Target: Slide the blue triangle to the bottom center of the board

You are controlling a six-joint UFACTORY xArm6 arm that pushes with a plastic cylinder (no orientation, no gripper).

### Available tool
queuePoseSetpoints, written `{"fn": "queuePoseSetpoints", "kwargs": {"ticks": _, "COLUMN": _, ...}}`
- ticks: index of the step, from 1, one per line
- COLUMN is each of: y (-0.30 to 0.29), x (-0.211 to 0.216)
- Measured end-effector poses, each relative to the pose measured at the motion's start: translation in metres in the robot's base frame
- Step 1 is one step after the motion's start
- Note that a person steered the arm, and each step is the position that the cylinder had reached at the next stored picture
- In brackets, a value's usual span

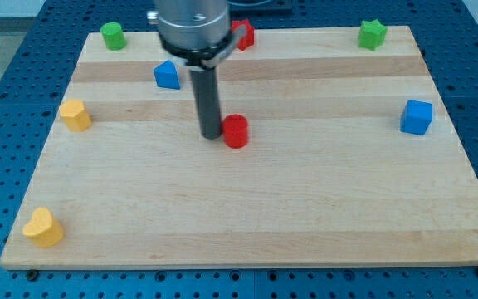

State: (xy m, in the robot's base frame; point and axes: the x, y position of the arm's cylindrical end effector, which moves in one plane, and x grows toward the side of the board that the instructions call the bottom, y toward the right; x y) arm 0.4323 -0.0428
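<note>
Yellow block (42,227) lowest; red cylinder (236,131) touches my tip (212,135).

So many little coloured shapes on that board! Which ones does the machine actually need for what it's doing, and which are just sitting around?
Needed for the job:
- blue triangle, near the view's top left
- my tip, right beside the red cylinder
- red cylinder
- wooden board

Just lying about:
- blue cube
- two yellow blocks
- green block
- green star
- red block, partly hidden
</note>
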Motion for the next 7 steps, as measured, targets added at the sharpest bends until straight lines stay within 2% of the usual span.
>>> {"fn": "queuePoseSetpoints", "kwargs": {"ticks": 1, "y": 0.032, "x": -0.004}}
{"fn": "queuePoseSetpoints", "kwargs": {"ticks": 2, "y": 0.048, "x": -0.028}}
{"fn": "queuePoseSetpoints", "kwargs": {"ticks": 4, "y": 0.049, "x": -0.100}}
{"fn": "queuePoseSetpoints", "kwargs": {"ticks": 6, "y": 0.023, "x": -0.163}}
{"fn": "queuePoseSetpoints", "kwargs": {"ticks": 7, "y": -0.006, "x": -0.177}}
